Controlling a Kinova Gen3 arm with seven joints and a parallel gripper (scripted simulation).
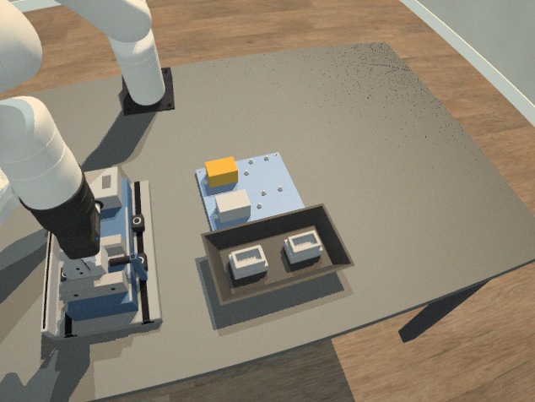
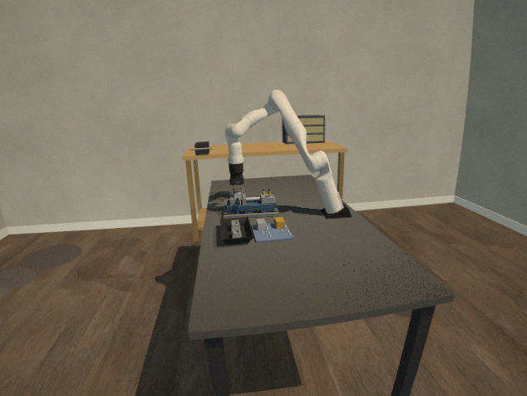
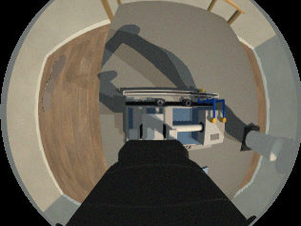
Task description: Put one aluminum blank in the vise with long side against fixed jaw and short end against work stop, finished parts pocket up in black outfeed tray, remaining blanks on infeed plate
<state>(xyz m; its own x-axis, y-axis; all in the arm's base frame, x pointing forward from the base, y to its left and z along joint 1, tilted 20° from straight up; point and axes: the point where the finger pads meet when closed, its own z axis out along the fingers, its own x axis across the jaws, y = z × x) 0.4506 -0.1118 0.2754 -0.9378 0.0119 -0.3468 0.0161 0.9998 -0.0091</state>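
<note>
My gripper (image 3: pixel 152 128) (image 2: pixel 237 194) points down at the vise and is shut on a gray aluminum blank (image 3: pixel 153 124). The blank is at the jaws, near the work stop (image 1: pixel 119 260); the fingers and jaws hide its seating and any gaps. The fixed jaw (image 1: pixel 93 287) is at the near end. A yellow brass blank (image 1: pixel 222 172) (image 2: pixel 278 222) and a gray blank (image 1: pixel 233 206) (image 2: pixel 260 223) rest on the infeed plate (image 1: pixel 283 172) (image 2: pixel 280 235). Two finished parts (image 1: pixel 248 268) (image 1: pixel 304 248) lie pocket up, apart, in the black outfeed tray (image 1: pixel 267 228).
The vise's hosed end block (image 1: pixel 108 186) (image 3: pixel 214 129) has blue hoses (image 3: pixel 214 109) and stands beyond the moving jaw (image 1: pixel 114 243). A blue stop bracket (image 1: pixel 137 267) rises beside the jaws. The outfeed tray stands against or very near the infeed plate. Short pins (image 1: pixel 263 192) stand on the plate's right part.
</note>
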